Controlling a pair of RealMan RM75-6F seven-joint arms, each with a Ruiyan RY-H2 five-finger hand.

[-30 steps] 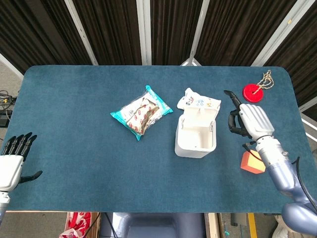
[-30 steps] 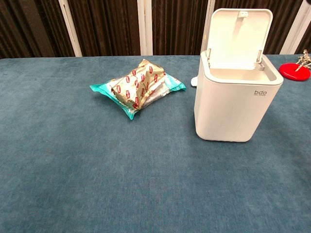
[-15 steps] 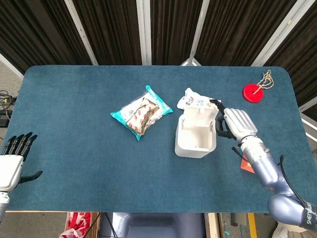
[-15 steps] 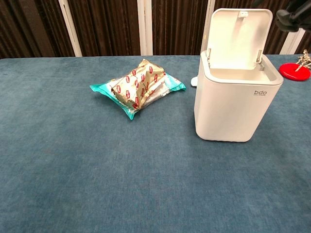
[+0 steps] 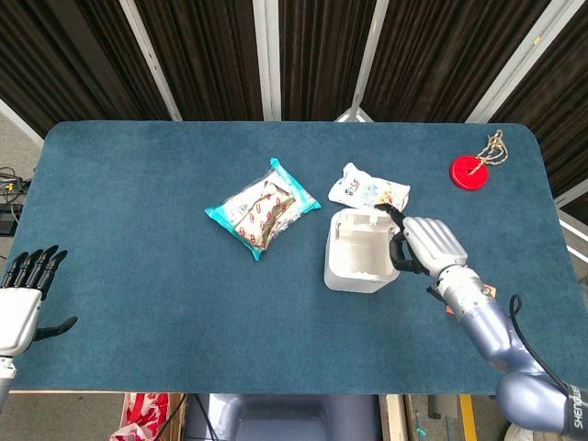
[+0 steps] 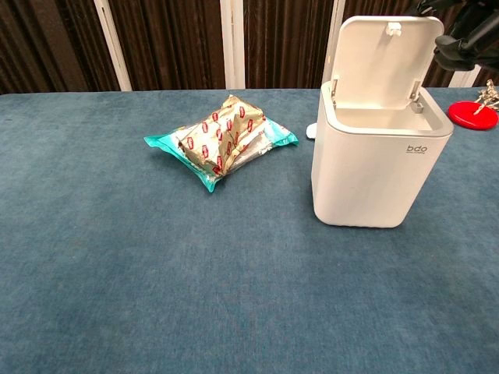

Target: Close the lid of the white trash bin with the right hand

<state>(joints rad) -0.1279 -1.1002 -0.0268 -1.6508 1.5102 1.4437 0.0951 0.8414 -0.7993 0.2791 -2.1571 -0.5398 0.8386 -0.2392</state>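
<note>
Stood near the middle of the blue desk [image 5: 138,184]: the white trash bin [image 5: 361,252], lid [image 6: 384,54] raised upright at the back. Reached in beside the bin's right edge: the right hand [image 5: 425,243], fingers loosely curled, fingertips [image 6: 456,47] at the lid's upper right corner, gripping nothing. Rested at the desk's near left edge: the left hand [image 5: 23,299], fingers spread, empty. Lay left of the bin: a teal snack packet [image 5: 262,208]. Sat far right: a red disc [image 5: 468,171].
</note>
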